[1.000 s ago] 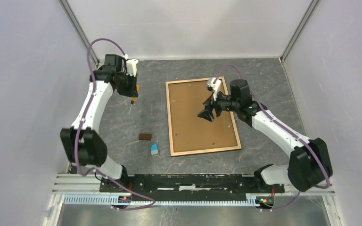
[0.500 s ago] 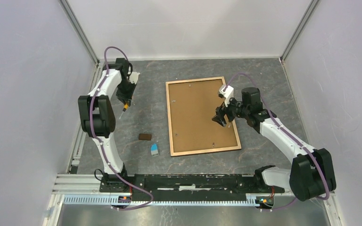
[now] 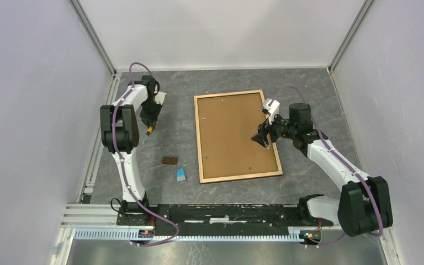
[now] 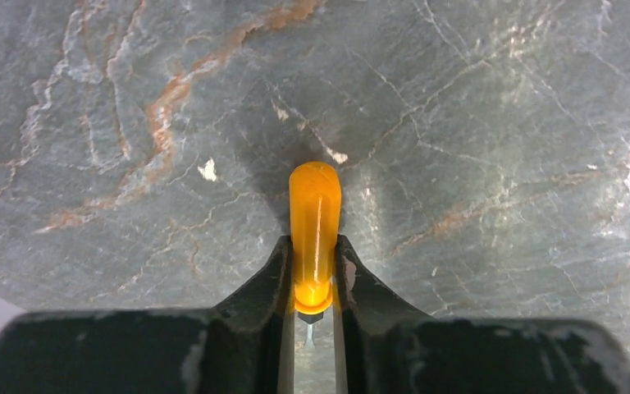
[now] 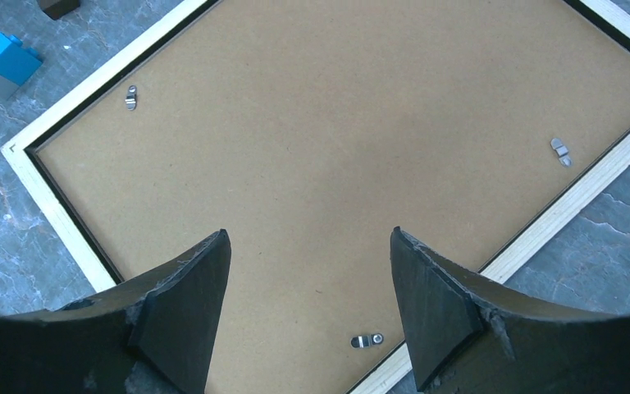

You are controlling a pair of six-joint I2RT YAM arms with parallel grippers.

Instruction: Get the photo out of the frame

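Note:
The frame (image 3: 198, 138) lies face down mid-table, its light wood rim around the brown backing board (image 3: 229, 132). The photo is hidden under that board. My right gripper (image 3: 260, 138) hovers open over the board near the frame's right rim, nothing between its fingers. In the right wrist view the right gripper (image 5: 308, 238) looks down on the backing board (image 5: 336, 139), the rim (image 5: 59, 215) and small metal tabs (image 5: 367, 340). My left gripper (image 3: 150, 125) is left of the frame, shut on an orange-handled screwdriver (image 4: 315, 222) over bare stone.
A small brown block (image 3: 170, 160) and a blue block (image 3: 181, 175) lie left of the frame's near corner. White walls close in the left, right and back. The arm bases and a metal rail run along the near edge.
My right gripper has drawn back from over the board's middle toward the frame's right rim. The left arm has come down toward the table, carrying the screwdriver slightly nearer.

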